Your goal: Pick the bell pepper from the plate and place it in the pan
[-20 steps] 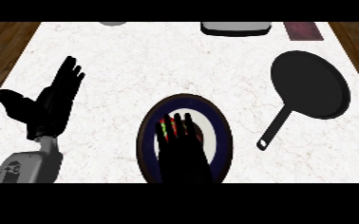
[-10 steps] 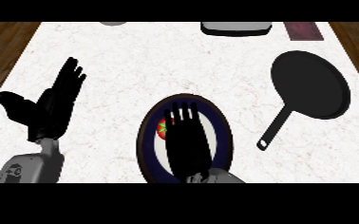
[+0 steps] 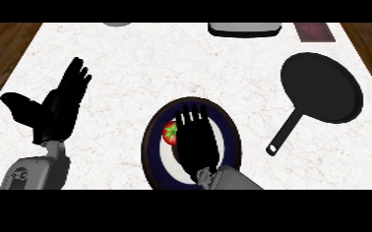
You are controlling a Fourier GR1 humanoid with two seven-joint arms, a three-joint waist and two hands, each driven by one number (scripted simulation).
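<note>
The right hand [image 3: 195,137] hangs over the plate [image 3: 231,128], fingers straight and slightly spread, pointing away from the robot. It holds nothing. Compared with a second ago, the hand has shifted a little to the right, so the pepper is less covered than before.

The bell pepper [image 3: 170,133] lies on the left part of the plate, just beside the hand's left edge. Its red body and green stem are visible; part of it may sit under the palm, and contact cannot be confirmed from this view.

The plate sits near the front edge of the counter [image 3: 181,64], with its dark rim showing on both sides of the hand. The pan [image 3: 323,86] rests well apart to the right and farther back, its handle angled down toward the plate. Nothing lies in the pan.

The left hand [image 3: 62,103] rests open at the left side of the view, fingers up, unchanged from earlier.

Assessment: the pick step is not yet done. The shift appears to be a repositioning, placing the fingers alongside the pepper rather than on top of it. The next move likely requires the fingers to close around the pepper before any lift. Transfer to the pan then calls for travel right and away.
</note>
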